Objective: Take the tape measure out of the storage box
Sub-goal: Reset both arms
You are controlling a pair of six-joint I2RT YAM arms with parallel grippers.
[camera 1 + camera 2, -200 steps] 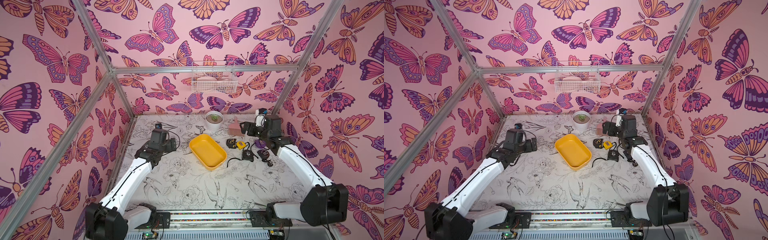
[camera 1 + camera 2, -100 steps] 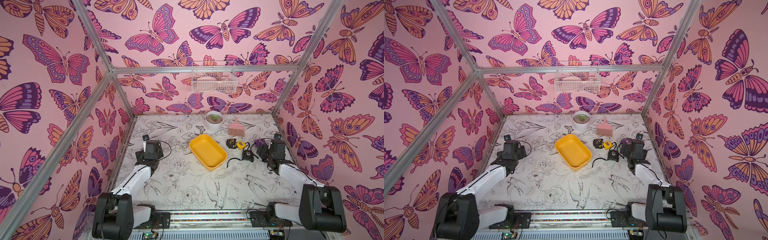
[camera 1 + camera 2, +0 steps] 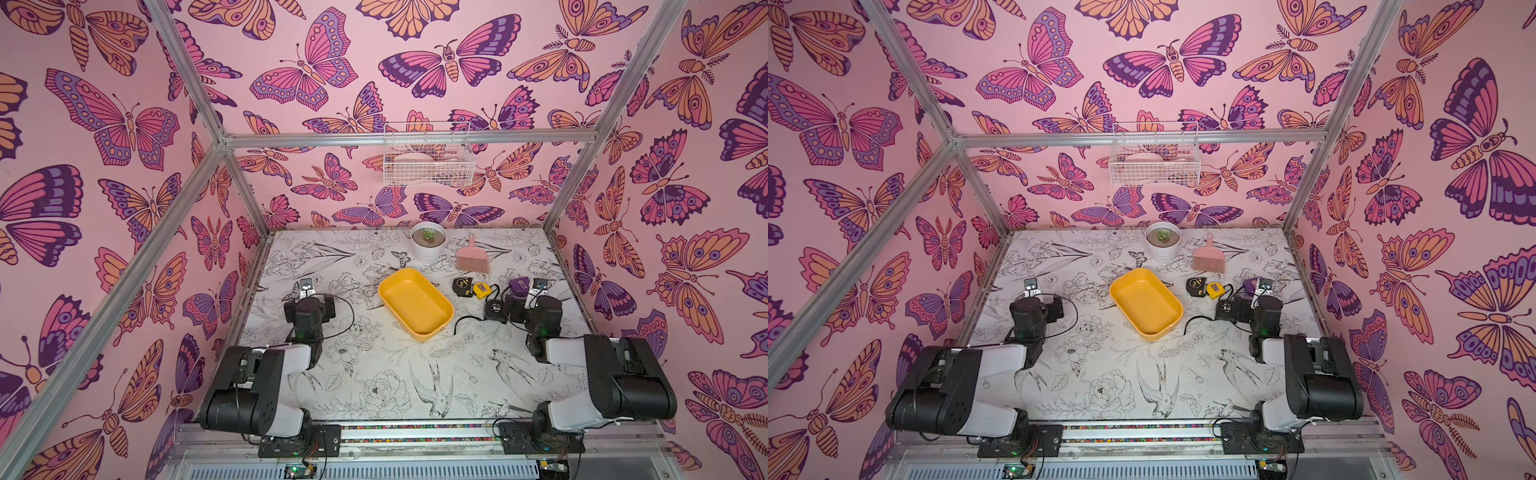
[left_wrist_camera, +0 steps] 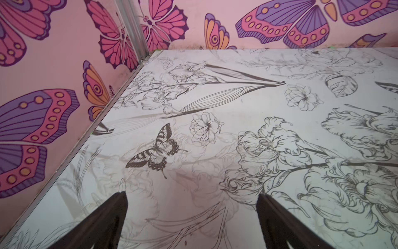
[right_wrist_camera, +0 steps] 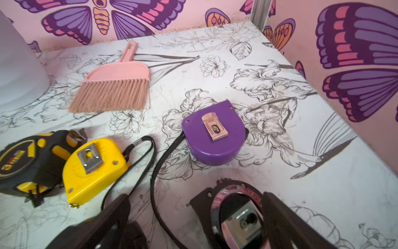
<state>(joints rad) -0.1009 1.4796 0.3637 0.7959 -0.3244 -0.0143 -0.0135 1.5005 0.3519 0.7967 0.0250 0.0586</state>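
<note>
The mustard-yellow storage box lies mid-table, and nothing shows inside it. Several tape measures lie on the table to its right: a black-and-yellow one, a yellow one, a purple one and a black one. My right gripper hovers low over them and is open. A dark, chrome-faced tape measure lies between its fingers, close to one of them. My left gripper is open over bare table near the left wall.
A white plant pot and a pink hand brush stand at the back. A white wire basket hangs on the back wall. Black wrist straps trail among the tape measures. Both arms are folded back near the front rail.
Both arms have drawn back from the rear of the table and folded down toward the front. The right gripper now sits low over the tape measures. Both grippers stayed open.
</note>
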